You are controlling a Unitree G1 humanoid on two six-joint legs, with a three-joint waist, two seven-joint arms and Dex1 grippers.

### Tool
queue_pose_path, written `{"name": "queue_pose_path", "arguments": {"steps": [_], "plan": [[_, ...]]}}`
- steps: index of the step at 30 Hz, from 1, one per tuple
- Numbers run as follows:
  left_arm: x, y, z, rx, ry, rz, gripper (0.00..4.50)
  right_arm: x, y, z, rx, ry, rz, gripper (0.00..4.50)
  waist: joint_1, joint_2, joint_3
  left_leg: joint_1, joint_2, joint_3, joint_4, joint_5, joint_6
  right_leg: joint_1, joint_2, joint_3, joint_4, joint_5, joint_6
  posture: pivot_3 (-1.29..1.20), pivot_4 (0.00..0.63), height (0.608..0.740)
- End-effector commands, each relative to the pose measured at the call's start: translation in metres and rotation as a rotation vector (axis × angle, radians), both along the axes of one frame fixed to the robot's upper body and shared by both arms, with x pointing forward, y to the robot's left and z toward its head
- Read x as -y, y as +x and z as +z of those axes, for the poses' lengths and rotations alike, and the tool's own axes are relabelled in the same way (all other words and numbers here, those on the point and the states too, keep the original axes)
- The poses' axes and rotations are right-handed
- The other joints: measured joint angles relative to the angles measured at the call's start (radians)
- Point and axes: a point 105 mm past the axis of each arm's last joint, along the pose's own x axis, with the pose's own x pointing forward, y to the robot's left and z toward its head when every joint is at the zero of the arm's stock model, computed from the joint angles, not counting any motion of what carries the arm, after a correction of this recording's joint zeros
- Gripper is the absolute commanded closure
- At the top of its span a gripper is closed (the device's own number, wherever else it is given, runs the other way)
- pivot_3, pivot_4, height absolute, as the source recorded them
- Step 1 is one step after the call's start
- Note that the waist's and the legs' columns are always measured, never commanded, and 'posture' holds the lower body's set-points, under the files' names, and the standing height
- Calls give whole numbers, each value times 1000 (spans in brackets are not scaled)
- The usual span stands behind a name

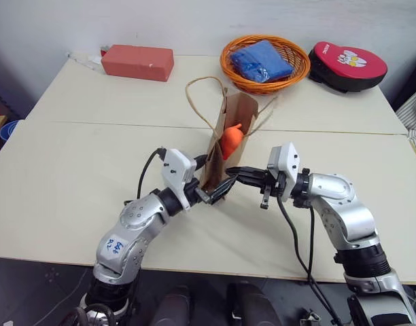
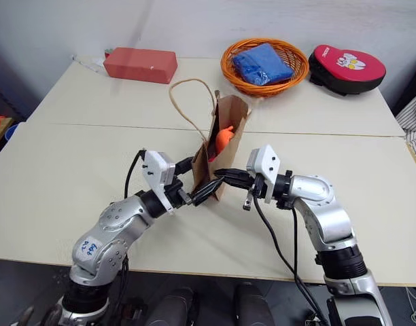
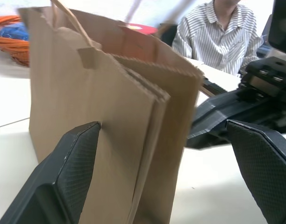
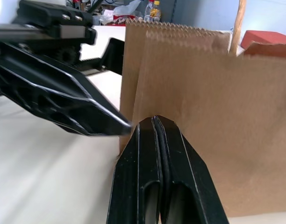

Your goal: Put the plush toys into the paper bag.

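I can see the orange plush toy (image 1: 231,139) sitting in the mouth of the brown paper bag (image 1: 225,146), which stands near the middle of the desk (image 1: 72,176), so that one looks done. The red plush toy may already lie deeper inside; I can't tell from here. My left end effector (image 1: 209,178) is spread wide around the bag's near edge, while my right end effector (image 4: 155,122) is clenched empty, its tips against the bag wall.

Orange plush toy (image 1: 231,139) inside upright paper bag (image 1: 221,156)
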Motion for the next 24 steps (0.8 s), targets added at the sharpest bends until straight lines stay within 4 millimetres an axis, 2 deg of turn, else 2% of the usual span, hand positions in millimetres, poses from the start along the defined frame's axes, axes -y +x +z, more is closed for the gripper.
{"name": "queue_pose_path", "arguments": {"steps": [1, 7, 10, 12, 22, 24], "plan": [[-2, 10, 8, 42, -1, 63, 0, -9, -6, 5, 33, 0, 36, 4461, 0, 0, 0, 0, 0, 0, 0, 0, 0, 0, 0, 0, 0, 0, 0, 0, 150, 740], [1, 15, 10, 47, -16, 70, 0, -16, -8, 1, 25, 8, 48, 4461, -2, 0, 0, 0, 0, 0, 0, 0, 0, 0, 0, 0, 0, 0, 0, 0, 150, 740], [-1, 16, 10, 50, -19, 79, 599, -14, -8, -2, 19, 2, 45, 4500, -1, 0, 0, 0, 0, 0, 0, 0, 0, 0, 0, 0, 0, 0, 0, 0, 150, 740], [-3, 17, 9, 51, -12, 89, 1168, -12, -8, -4, 14, 0, 45, 4500, -1, 0, 0, 0, 0, 0, 0, 0, 0, 0, 0, 0, 0, 0, 0, 0, 150, 740], [-6, 22, 8, 67, -5, 112, 4385, -9, -10, -3, 11, 4, 64, 4500, -1, 0, 0, 0, 0, 0, 0, 0, 0, 0, 0, 0, 0, 0, 0, 0, 150, 740], [-11, 22, 9, 76, -1, 106, 4480, -7, -9, -3, 12, 0, 60, 4500, -1, 0, 0, 0, 0, 0, 0, 0, 0, 0, 0, 0, 0, 0, 0, 0, 150, 740]]}}
